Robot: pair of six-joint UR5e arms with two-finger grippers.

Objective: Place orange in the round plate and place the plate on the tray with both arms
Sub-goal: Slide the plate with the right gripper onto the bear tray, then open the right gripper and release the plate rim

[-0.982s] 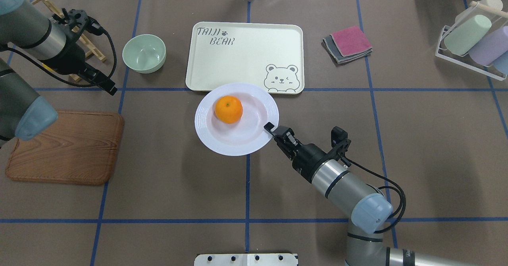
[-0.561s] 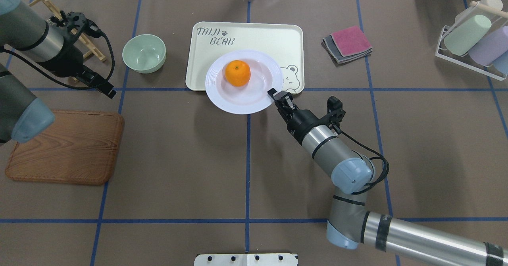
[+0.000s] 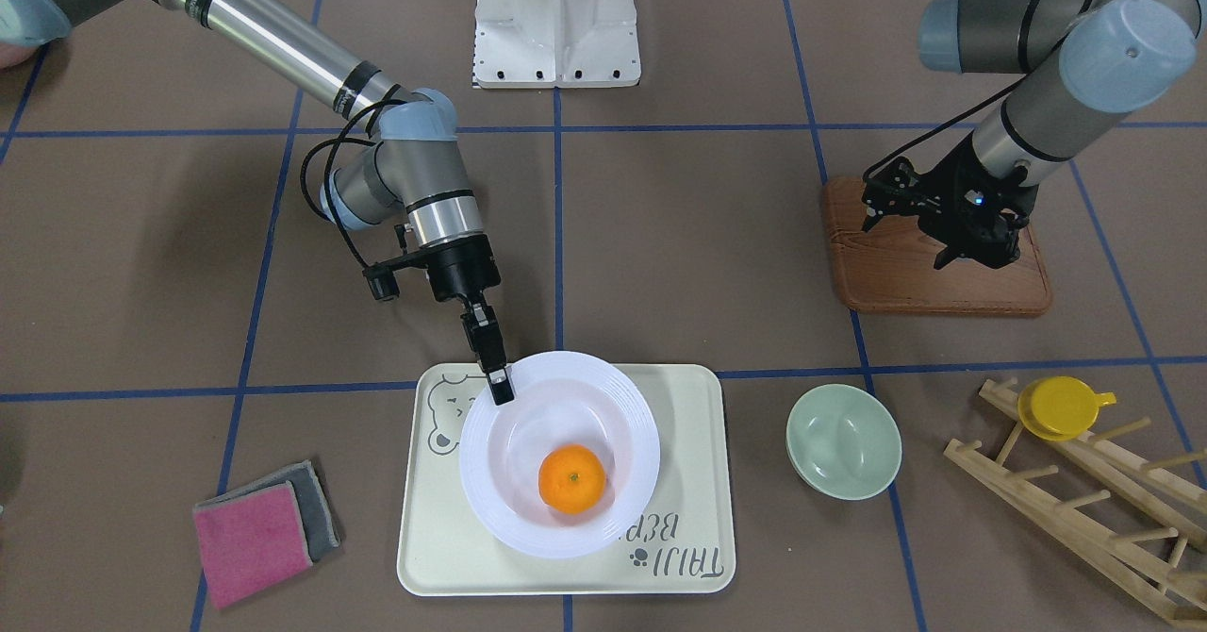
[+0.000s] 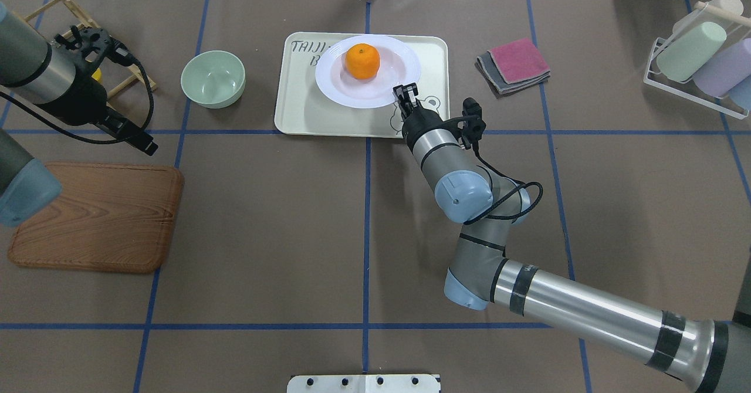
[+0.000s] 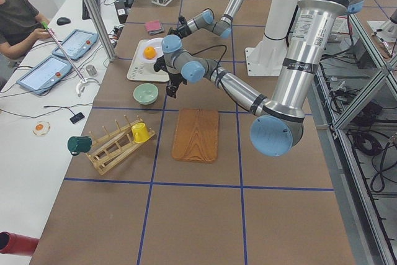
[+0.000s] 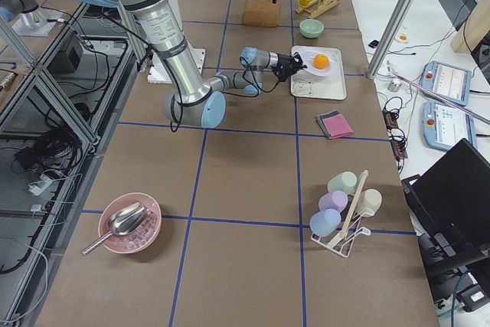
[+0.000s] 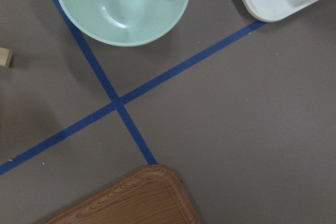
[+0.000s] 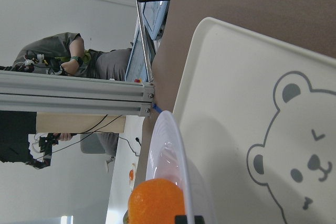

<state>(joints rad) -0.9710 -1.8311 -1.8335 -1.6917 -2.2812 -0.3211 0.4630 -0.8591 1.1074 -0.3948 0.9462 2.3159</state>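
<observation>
The orange (image 4: 362, 61) lies in the white round plate (image 4: 343, 88), left of its centre. My right gripper (image 4: 405, 94) is shut on the plate's near right rim and holds the plate over the cream tray (image 4: 299, 108), above the bear drawing. In the front-facing view the orange (image 3: 571, 479) sits in the plate (image 3: 514, 467) over the tray (image 3: 693, 434), with the right gripper (image 3: 500, 389) on the rim. The right wrist view shows the plate rim (image 8: 173, 145) raised above the tray (image 8: 236, 103). My left gripper (image 4: 138, 138) hangs off to the left, holding nothing; it is open.
A pale-green bowl (image 4: 213, 79) stands left of the tray. A wooden board (image 4: 94, 217) lies at the near left. Folded cloths (image 4: 515, 64) lie right of the tray. A wooden rack with a yellow cup (image 3: 1061, 406) is far left, a cup rack (image 4: 698, 58) far right.
My right gripper has carried the plate and orange forward, from the table in front of the tray to over the tray. The left arm has barely moved.
</observation>
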